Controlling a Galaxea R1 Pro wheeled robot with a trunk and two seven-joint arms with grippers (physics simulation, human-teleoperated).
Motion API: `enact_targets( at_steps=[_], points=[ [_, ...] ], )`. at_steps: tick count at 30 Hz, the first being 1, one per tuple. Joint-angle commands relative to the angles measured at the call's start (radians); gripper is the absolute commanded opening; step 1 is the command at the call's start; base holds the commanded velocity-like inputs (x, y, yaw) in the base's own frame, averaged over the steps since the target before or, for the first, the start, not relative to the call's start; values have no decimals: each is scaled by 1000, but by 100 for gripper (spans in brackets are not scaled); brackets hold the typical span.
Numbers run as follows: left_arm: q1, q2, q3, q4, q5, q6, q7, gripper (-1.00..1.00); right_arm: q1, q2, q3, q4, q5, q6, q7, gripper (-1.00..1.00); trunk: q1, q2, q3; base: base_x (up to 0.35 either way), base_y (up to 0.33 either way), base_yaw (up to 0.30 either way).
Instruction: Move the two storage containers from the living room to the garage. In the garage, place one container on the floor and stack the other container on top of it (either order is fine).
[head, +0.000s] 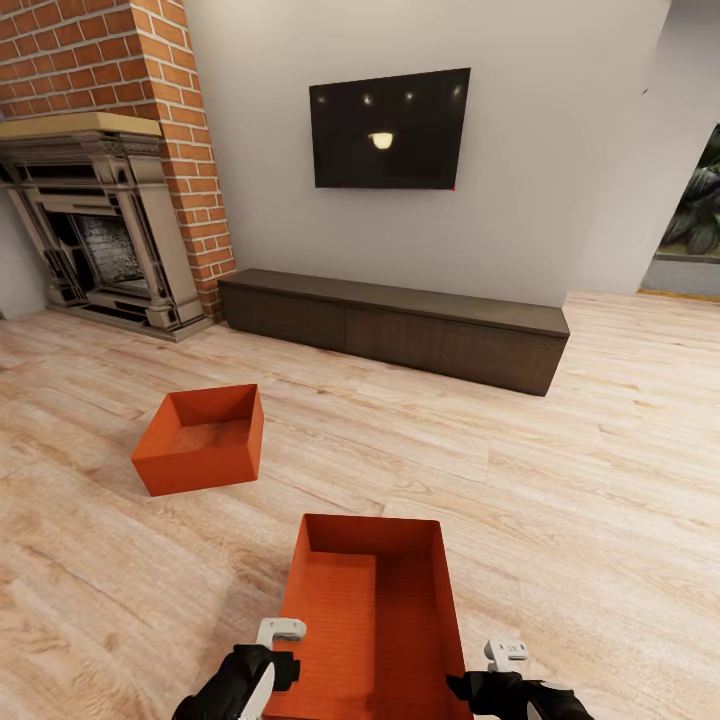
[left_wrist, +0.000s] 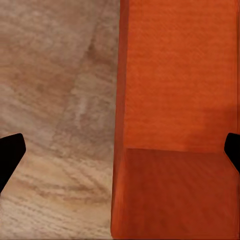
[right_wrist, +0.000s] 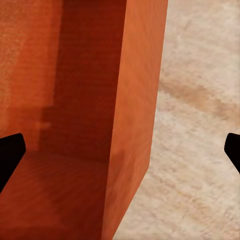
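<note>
near container (head: 372, 620) betw. both hands, long axis fwd | L hand (head: 268, 655) + R hand (head: 497, 670) open wide, astride side walls, nothing gripped | 2nd container (head: 203, 438) ahead-left

Near container (head: 375, 620) cut off by head view bottom edge; both arms cropped there too.

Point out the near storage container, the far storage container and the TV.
near storage container (head: 375, 620): head view, inner floor.
far storage container (head: 205, 436): head view, inner floor.
TV (head: 390, 128): head view, screen middle.
</note>
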Motion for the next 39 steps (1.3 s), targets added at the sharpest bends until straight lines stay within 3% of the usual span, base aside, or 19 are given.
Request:
enact_targets(
  at_steps=[1, 17, 28, 33, 39],
  points=[
    [-2, 0, -5, -2, 3, 5, 6, 100, 0, 0, 1, -2, -8, 7, 2, 100, 0, 0, -1, 0, 0, 0],
    [-12, -7, -5, 7, 5, 5, 3, 100, 0, 0, 1, -1, -8, 6, 2, 100, 0, 0, -1, 0, 0, 0],
    [-12, 3, -5, 13, 1, 5, 3, 100, 0, 0, 1, -1, -7, 6, 2, 100, 0, 0, -1, 0, 0, 0],
    [-12, 4, -5, 12, 1, 5, 3, 100, 0, 1, 1, -1, -7, 6, 2, 100, 19, -35, -17, 0, 0, 0],
    [-12, 3, -5, 12, 1, 5, 3, 100, 0, 1, 1, -1, -7, 6, 2, 100, 19, -35, -17, 0, 0, 0]
  ],
)
